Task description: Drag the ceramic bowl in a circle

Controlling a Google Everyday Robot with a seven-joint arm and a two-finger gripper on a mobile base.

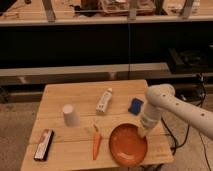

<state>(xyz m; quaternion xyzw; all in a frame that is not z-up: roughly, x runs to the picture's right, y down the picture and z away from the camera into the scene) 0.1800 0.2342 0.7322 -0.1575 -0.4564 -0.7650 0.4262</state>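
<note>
At the near right of the table: the ceramic bowl (126,147) is a wide, shallow, round orange-red dish, and its near rim reaches the table's near edge.
Gripper: the gripper (143,131) points down at the far right rim of the ceramic bowl, touching it or just above it; which of the two is not clear.
Gripper state: how wide it stands, and whether it has hold of the rim, cannot be made out.
Arm: the white, rounded robot arm (172,104) comes in from the right edge of the scene, bends over the table's right side and descends to the bowl.
Table: a light slatted wooden table (75,95) carries all the other items.
Left of the bowl: an orange carrot (96,143) lies just beside it, lengthwise from far to near.
Near left corner: a flat, dark rectangular block with a reddish edge (43,144) lies well apart from the bowl.
Left centre: a small upturned white cup (70,115) stands on its rim.
Far centre: a white bottle (104,100) lies on its side.
Far right: a small blue object (135,105) rests near the arm, farther back than the bowl.
Background: a dark shelf unit (90,45) runs behind the table.
</note>
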